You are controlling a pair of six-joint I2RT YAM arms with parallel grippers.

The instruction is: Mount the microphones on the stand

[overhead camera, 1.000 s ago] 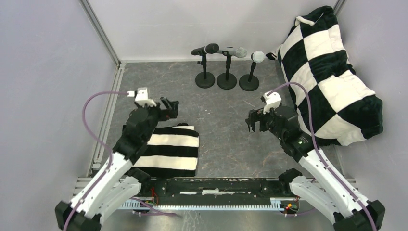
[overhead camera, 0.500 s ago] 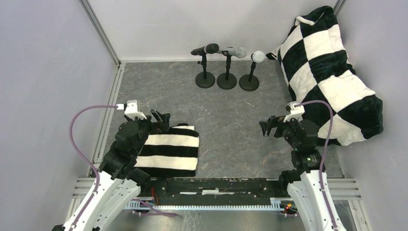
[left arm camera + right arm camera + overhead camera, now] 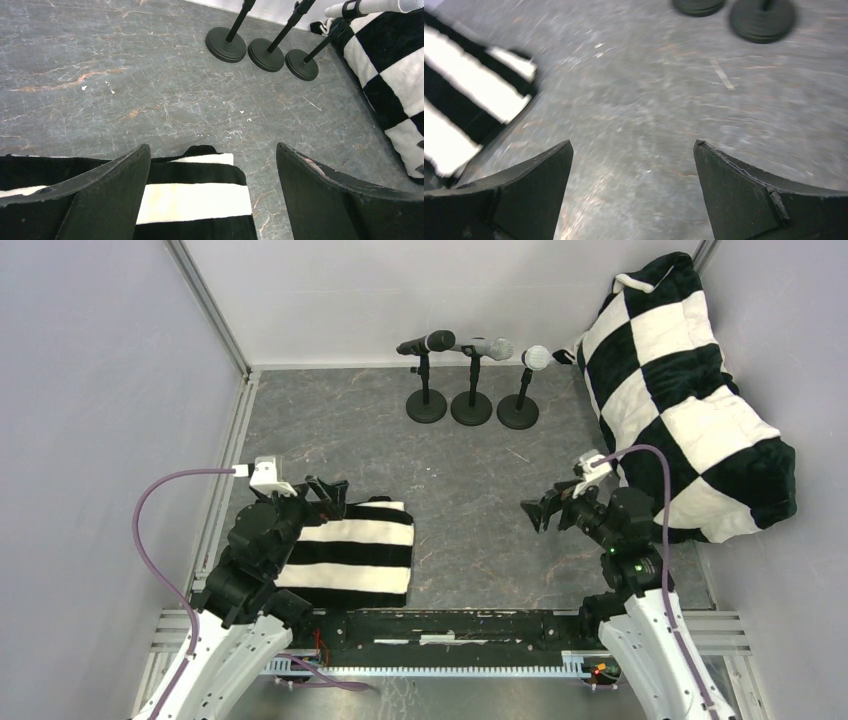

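Far beyond the left gripper [image 3: 330, 492] and right gripper [image 3: 543, 510], both spread empty, three microphones [image 3: 485, 346] on stands [image 3: 471, 408].

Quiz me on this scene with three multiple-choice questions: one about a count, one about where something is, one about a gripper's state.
1. How many microphone stands are on the table? A two, B three, C four.
2. Where is the striped cloth? A under the stands, B against the far wall, C at the near edge, by the left gripper.
3. The right gripper is: A open and empty, B shut on the cloth, C shut on a stand.
Answers: B, three round bases in a row; C, it lies beside that gripper; A, jaws apart, nothing between.
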